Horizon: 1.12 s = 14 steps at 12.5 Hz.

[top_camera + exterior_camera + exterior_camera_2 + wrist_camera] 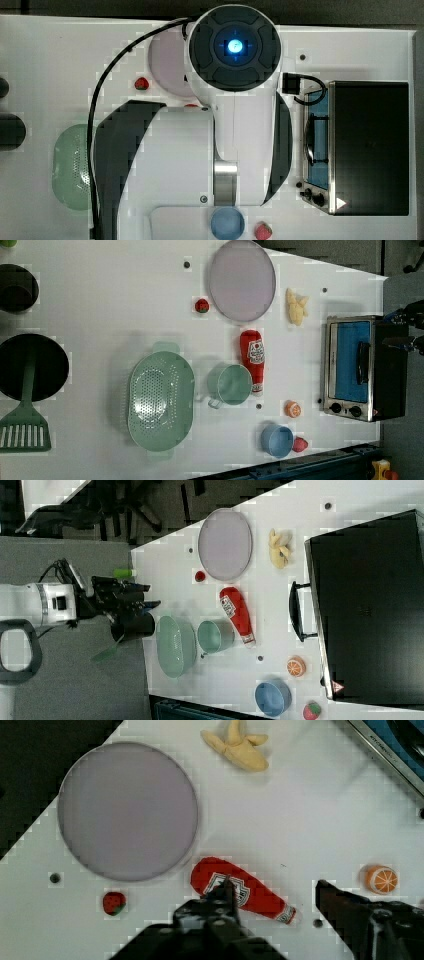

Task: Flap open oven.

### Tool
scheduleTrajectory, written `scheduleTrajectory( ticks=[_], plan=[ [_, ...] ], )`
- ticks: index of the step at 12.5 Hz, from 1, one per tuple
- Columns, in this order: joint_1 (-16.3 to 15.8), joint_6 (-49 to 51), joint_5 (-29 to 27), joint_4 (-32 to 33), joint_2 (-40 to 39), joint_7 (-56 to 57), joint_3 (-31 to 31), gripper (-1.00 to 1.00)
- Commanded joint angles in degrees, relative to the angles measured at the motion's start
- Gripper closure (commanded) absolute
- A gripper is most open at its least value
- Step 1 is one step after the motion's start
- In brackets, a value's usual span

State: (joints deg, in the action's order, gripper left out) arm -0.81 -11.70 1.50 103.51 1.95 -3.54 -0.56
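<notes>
Fingers (227, 895) stand spread and empty above the ketchup bottle (240, 890); the oven (395, 747) lies well beyond, its handle (298, 611) running crosswise to the approach.

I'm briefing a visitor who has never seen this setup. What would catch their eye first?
Probably the oven, the biggest item, at the left view's right edge of the white table, its blue-tinted door shut. Next, the red ketchup bottle lying flat mid-table beside a green cup, with the open gripper above it.
</notes>
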Motion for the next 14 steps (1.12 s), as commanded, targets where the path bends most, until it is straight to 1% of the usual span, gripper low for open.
scheduleTrajectory(
  ticks=[1,3,6,7,9,13,14],
  plan=[
    [1.49,7.22,-1.01,13.49,20.70,-2.79,-1.37,-0.59],
    [1.49,7.21,-1.01,13.50,20.69,-2.79,-1.37,-1.00],
    [1.49,7.22,-1.01,13.50,20.70,-2.80,-1.37,-1.00],
    [1.49,7.22,-1.01,13.50,20.70,-2.80,-1.37,-0.90],
    [1.53,7.22,-1.00,13.51,20.69,-2.80,-1.39,-0.38],
    [2.25,7.22,-0.90,14.03,20.69,-2.78,-1.95,0.55],
    [2.39,7.06,-0.74,14.29,20.60,-2.67,-2.39,0.65]
  ],
)
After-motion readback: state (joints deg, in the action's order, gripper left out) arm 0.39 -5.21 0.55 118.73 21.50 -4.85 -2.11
